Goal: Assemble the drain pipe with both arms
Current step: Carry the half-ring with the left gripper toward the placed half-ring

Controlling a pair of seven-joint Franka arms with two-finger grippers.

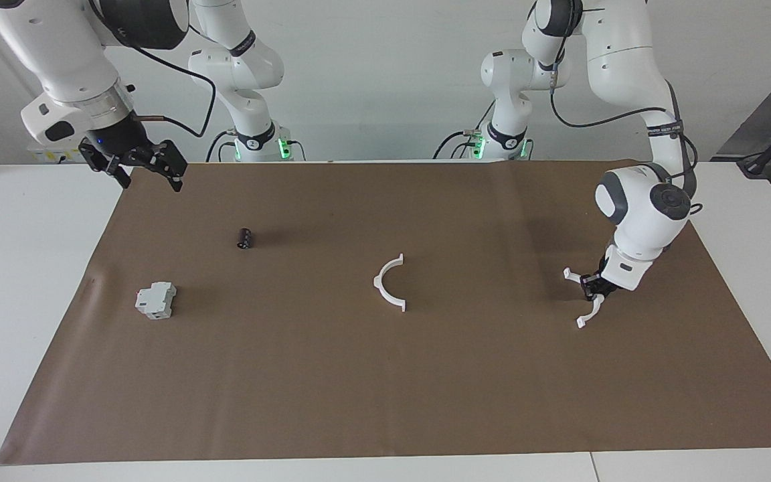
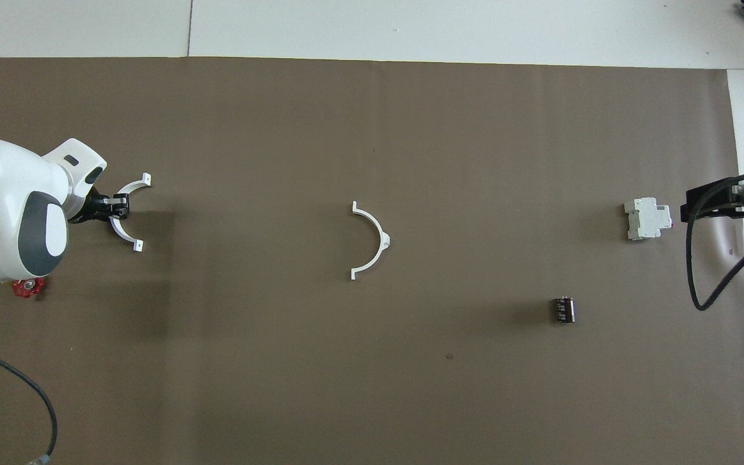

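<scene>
The left end effector (image 1: 593,286) is down at the left arm's end of the bench (image 1: 37,268), its fingers closing on the middle of one white half-ring (image 2: 128,216). In the overhead view that half-ring arcs around the fingertips, with a tab showing at each end. The facing view shows one tab low by the brown mat (image 1: 425,388), though whether it touches I cannot tell.

The second half-ring (image 1: 390,283) lies alone on the mat near the middle of the bench, well apart from the first one (its curve bulges toward the right arm's end).

The right end effector (image 1: 136,161) hangs high over the mat's edge at the right arm's end, fingers spread wide and holding nothing; that arm waits.

A grey box (image 2: 647,218) sits toward the right arm's end, with a small dark cylinder (image 2: 563,309) nearer to the robots than the box. A red valve (image 2: 28,287) peeks out beside the left arm in the overhead view.
</scene>
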